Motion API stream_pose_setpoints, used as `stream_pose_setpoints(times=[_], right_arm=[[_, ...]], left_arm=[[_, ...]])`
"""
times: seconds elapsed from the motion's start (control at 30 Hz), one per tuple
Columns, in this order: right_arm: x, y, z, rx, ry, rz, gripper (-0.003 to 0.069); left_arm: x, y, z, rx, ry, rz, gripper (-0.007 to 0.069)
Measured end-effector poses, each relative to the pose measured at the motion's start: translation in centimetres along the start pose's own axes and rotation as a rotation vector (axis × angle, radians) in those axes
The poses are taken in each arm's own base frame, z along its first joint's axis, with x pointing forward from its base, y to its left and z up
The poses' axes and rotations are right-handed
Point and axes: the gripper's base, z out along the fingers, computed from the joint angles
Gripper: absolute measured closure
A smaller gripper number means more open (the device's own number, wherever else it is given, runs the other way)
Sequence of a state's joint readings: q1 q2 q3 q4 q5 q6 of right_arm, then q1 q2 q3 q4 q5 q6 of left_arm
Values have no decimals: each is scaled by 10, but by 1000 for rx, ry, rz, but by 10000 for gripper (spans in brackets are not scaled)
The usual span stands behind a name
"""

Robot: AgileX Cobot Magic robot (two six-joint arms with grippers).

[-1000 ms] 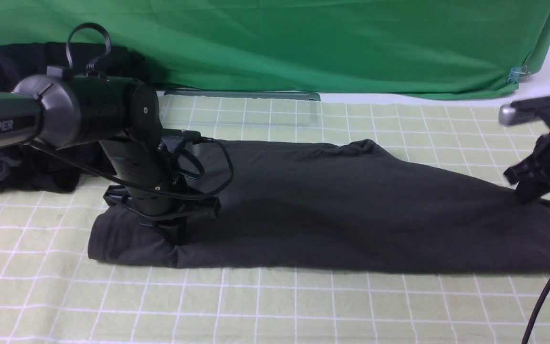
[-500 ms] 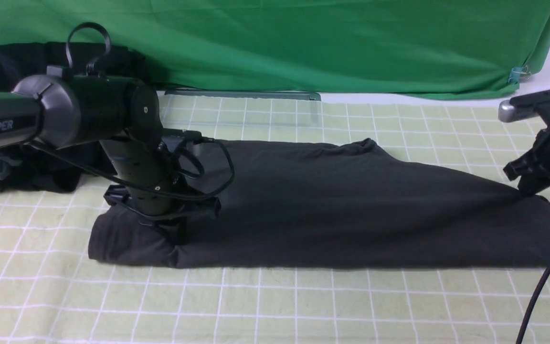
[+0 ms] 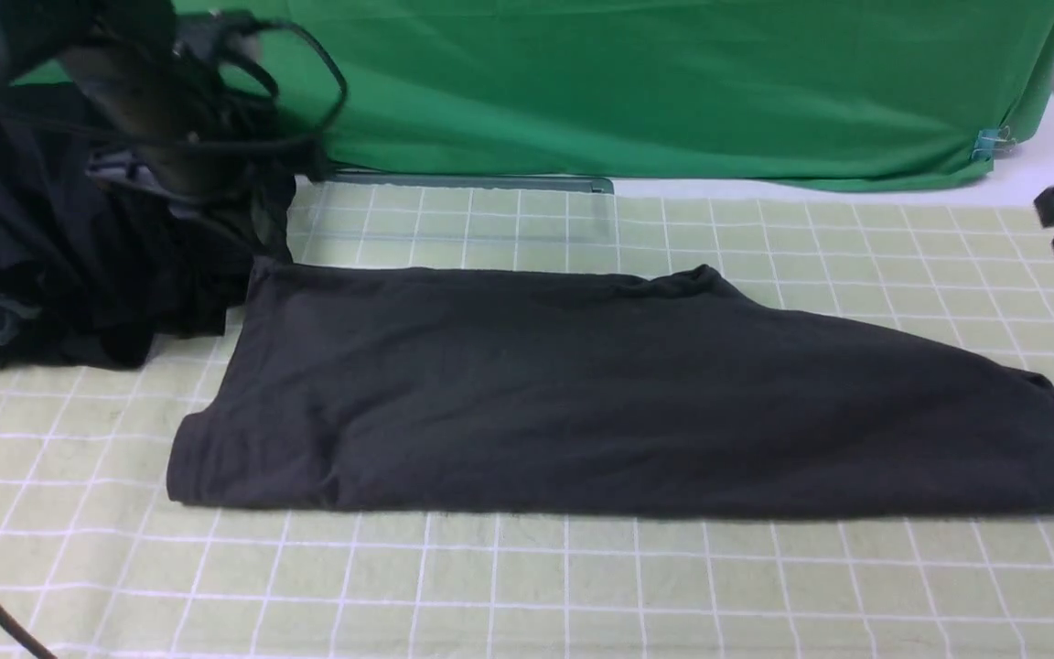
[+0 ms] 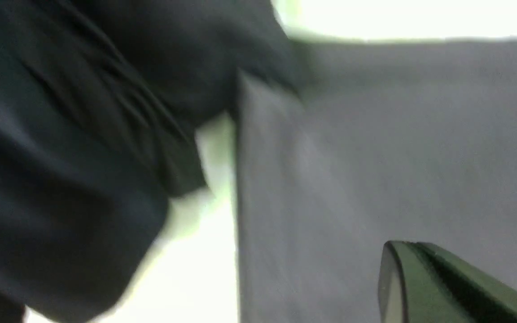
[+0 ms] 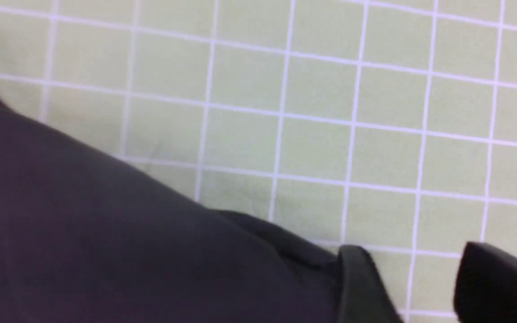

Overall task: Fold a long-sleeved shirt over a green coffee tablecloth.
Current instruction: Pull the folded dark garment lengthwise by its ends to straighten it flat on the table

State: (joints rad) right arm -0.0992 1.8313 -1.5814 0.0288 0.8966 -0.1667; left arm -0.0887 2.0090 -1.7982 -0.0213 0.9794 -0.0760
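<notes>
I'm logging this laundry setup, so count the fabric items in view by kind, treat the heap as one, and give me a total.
Grey shirt: 1
Heap of dark clothes: 1
Checked tablecloth: 1
Plain green backdrop cloth: 1
Total: 4

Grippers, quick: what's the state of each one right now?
Left gripper: shut, holding nothing, above the long-sleeved shirt.
Right gripper: open, empty, over the green coffee tablecloth.
</notes>
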Motion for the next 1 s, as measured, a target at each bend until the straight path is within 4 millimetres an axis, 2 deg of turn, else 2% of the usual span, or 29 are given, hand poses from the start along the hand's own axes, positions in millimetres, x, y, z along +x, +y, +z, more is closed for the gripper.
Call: stream_pose_setpoints(times=[0.1, 0.23, 0.27, 0.3, 0.43, 0.53, 0.6, 0.63, 0.7, 0.77, 0.8, 0.83, 1.0], right_arm=[[2, 1, 0, -7, 20, 3, 405], [3, 1, 0, -14, 38, 6, 407], [4, 2, 0, -16, 40, 7, 407], [4, 2, 0, -17, 42, 7, 407], [4, 2, 0, -17, 46, 7, 407], [5, 2, 0, -18, 51, 7, 407], [5, 2, 0, -18, 52, 7, 407], [5, 2, 0, -18, 52, 7, 407], [5, 2, 0, -19, 52, 7, 407], [5, 4, 0, -21, 53, -3, 407], [4, 4, 0, -22, 53, -4, 407], [4, 7, 0, -25, 53, -12, 407], [3, 15, 0, -34, 51, -31, 407]], left_arm=[[-4, 5, 21, -25, -17, 20, 560], [-4, 7, 49, -38, -23, 42, 449], [-3, 7, 64, -34, -25, 42, 373], [-2, 7, 72, -32, -25, 45, 332], [1, 7, 93, -29, -18, 51, 219], [3, 8, 103, -34, -19, 58, 188], [4, 8, 106, -35, -15, 58, 213], [4, 8, 107, -35, -16, 58, 249], [4, 8, 107, -35, -15, 59, 354], [4, 8, 105, -34, -11, 70, 517], [4, 8, 105, -34, -11, 72, 528], [3, 8, 100, -34, -11, 83, 580], [-11, 6, 62, -31, -108, 99, 611]])
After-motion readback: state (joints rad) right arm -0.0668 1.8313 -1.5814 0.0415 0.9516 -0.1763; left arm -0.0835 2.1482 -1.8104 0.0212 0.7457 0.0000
